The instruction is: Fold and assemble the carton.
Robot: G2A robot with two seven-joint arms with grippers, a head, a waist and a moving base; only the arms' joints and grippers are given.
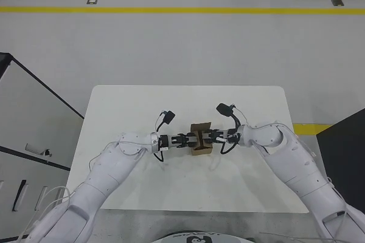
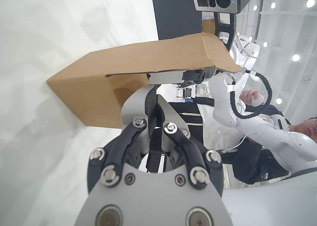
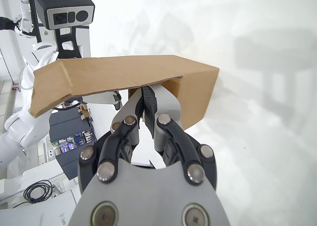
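Two end effectors met at one carton (image 1: 201, 129) near the middle of the white bench (image 1: 188, 103) in the top view: the left end effector (image 1: 187, 142) at one side of its open top and the right end effector (image 1: 214, 140) at the opposite side, with the box apparently resting on the bench between them. With both arms pressing on the side flaps of one light shell, any uneven push looked likely to skew it or tear a crease. In the left wrist view, the left end effector (image 2: 152, 93) had its fingers pressed together on a side flap of the carton (image 2: 148, 58), its tips tucked under the upper panel so the contact was partly hidden. A shallow push there could slip off once the board was bent. An end flap (image 2: 218, 51) stuck out unfolded on the far side and might snag the other arm. In the right wrist view, the right end effector (image 3: 148, 94) was likewise pressing a side flap in at the opening with shut fingers, no board showing between its pads. The end flap (image 3: 47, 90) drooped outward there. Folded out of order, it could jam against the fingers and stop the top from closing.
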